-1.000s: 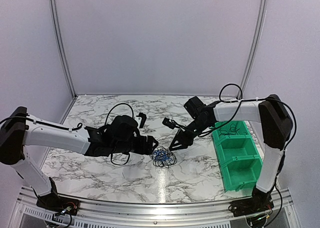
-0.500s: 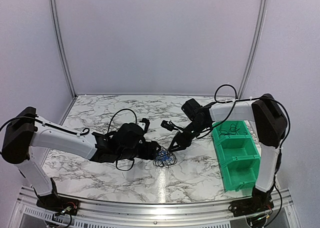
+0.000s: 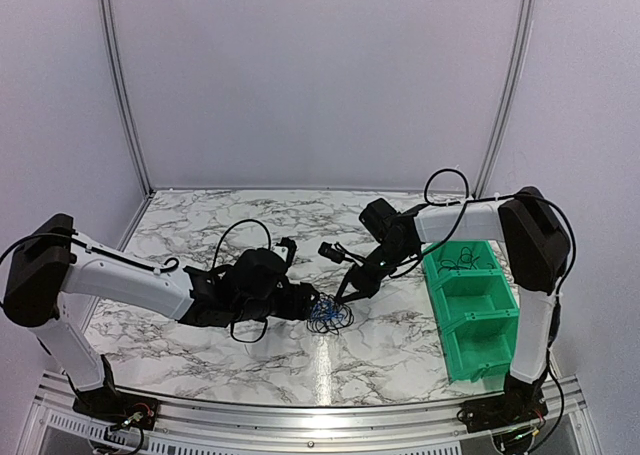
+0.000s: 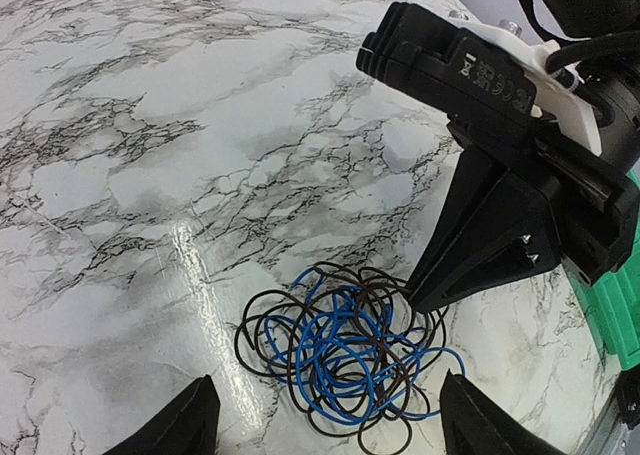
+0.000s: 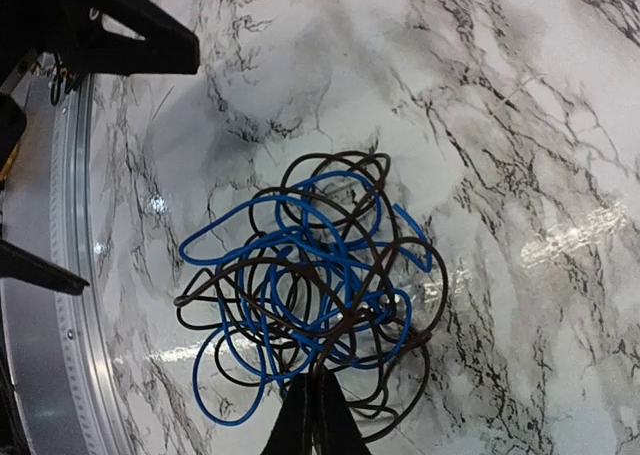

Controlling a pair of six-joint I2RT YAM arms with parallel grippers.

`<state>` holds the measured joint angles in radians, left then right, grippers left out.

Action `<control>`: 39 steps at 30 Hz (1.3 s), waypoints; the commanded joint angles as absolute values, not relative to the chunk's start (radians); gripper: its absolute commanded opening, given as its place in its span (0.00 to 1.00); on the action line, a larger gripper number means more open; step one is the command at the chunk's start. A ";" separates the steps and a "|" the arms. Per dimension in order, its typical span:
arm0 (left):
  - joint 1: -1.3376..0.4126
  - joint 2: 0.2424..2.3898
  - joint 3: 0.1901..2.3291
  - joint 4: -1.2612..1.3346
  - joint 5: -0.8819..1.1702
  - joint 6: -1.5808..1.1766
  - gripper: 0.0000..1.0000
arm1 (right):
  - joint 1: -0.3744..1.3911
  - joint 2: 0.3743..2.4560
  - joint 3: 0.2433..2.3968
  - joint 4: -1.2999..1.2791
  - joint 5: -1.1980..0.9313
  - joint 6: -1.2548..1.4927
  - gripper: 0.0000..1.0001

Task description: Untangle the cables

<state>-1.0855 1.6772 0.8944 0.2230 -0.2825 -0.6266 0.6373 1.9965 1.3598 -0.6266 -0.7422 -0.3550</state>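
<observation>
- While I watch from overhead, the cables (image 3: 328, 315) sit as one small knot of blue and dark loops on the table (image 3: 400, 347), about mid-table, right between the two arms
- Left gripper (image 3: 306, 301) is down low at the knot's left side; its fingers are spread wide apart, nothing in them
- From the left wrist, I see both of its fingertips (image 4: 185, 420) at the bottom corners of the picture; the cables (image 4: 345, 360) lie flat on the marble in the gap between them and just ahead; I cannot tell whether either tip touches a loop
- Right gripper (image 3: 345, 297) slants down from the far right, its tip at the knot's far right edge
- In the left wrist view, the right gripper (image 4: 420, 297) reads as one black wedge, fingers pressed together, with the point planted on the outer dark loops
- On the right wrist, the two fingers meet in a single point (image 5: 312, 405) at the bottom of the frame; dark strands of the cables (image 5: 300, 285) run in exactly where they meet, so I call it pinched on the rim of the knot
- The blue loops mostly fill the middle of the knot; the dark ones ring the outside
- Green bin (image 3: 445, 305) stands at the table's right side, well apart from the cables
</observation>
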 commanded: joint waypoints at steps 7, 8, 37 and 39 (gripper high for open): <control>-1.086 1.743 0.898 0.346 -0.328 -0.625 0.78 | 0.648 1.973 1.393 -0.650 -0.769 -0.366 0.00; -1.086 1.751 0.897 0.364 -0.332 -0.627 0.78 | 0.647 1.970 1.392 -0.652 -0.780 -0.369 0.00; -1.078 2.098 1.085 0.472 -0.412 -0.687 0.74 | 0.571 1.920 1.367 -0.656 -0.926 -0.376 0.00; -1.078 2.109 1.085 0.473 -0.433 -0.703 0.72 | 0.557 1.906 1.363 -0.656 -0.927 -0.381 0.00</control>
